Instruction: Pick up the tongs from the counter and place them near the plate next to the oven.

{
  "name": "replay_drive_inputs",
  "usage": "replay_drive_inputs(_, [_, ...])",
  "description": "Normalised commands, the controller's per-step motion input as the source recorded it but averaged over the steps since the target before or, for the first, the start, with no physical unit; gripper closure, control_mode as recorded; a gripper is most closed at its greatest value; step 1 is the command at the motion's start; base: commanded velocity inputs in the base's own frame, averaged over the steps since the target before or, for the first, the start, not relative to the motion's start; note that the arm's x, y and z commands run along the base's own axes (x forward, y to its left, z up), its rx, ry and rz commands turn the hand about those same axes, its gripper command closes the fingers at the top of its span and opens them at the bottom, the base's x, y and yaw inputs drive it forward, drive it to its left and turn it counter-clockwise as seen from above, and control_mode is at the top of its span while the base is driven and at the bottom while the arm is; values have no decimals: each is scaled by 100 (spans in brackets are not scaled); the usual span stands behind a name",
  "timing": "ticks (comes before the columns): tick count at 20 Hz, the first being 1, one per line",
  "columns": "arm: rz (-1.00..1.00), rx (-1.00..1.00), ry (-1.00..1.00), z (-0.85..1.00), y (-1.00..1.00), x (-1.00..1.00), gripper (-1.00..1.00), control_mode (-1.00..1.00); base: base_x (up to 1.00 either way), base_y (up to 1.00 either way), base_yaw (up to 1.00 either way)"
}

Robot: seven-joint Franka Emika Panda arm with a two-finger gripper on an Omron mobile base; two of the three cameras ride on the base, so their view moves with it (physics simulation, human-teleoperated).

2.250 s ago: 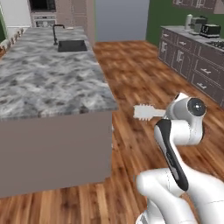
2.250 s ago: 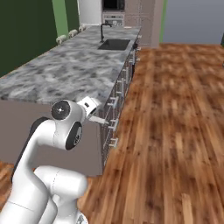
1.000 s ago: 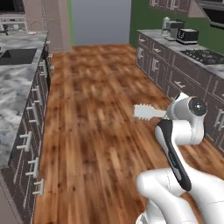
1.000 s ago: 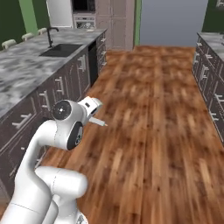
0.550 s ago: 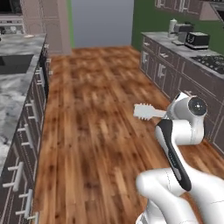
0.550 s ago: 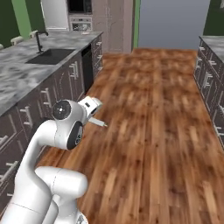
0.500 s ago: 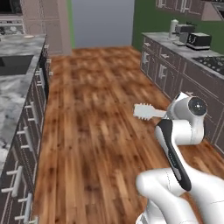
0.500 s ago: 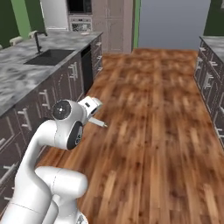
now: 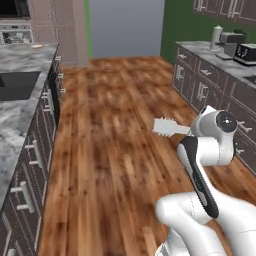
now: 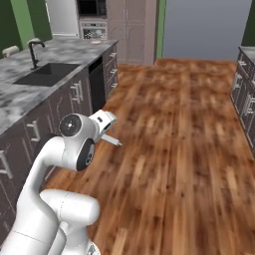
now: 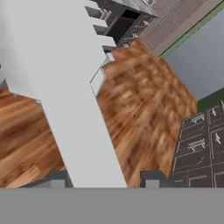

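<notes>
Left base view: tongs (image 9: 170,128) over wood floor (image 9: 110,150), counter (image 9: 15,107) left.

Arm folded; claw (image 11: 103,178) clamped

The 2 base views look forward down the wooden floor (image 9: 115,150) from behind the arm — the hand view sits close along the tongs (image 11: 65,87).

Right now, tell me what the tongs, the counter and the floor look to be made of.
Tongs: plain pale grey-white, matte, with no glint; plastic or painted metal, hard to say which.
Counter: grey-and-white marbled pattern, so it looks like polished stone.
Floor: warm brown planks with grain and seams, seemingly varnished wood.
</notes>
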Motion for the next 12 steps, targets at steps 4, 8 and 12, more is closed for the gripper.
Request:
replay_drive_inputs(4, [0, 0, 0, 0, 0, 0, 100, 100, 100, 0, 14])
replay_drive_inputs(8, [0, 0, 0, 0, 0, 0, 100, 100, 100, 0, 12])
replay_drive_inputs(12, [0, 0, 0, 0, 0, 0, 100, 100, 100, 0, 10])
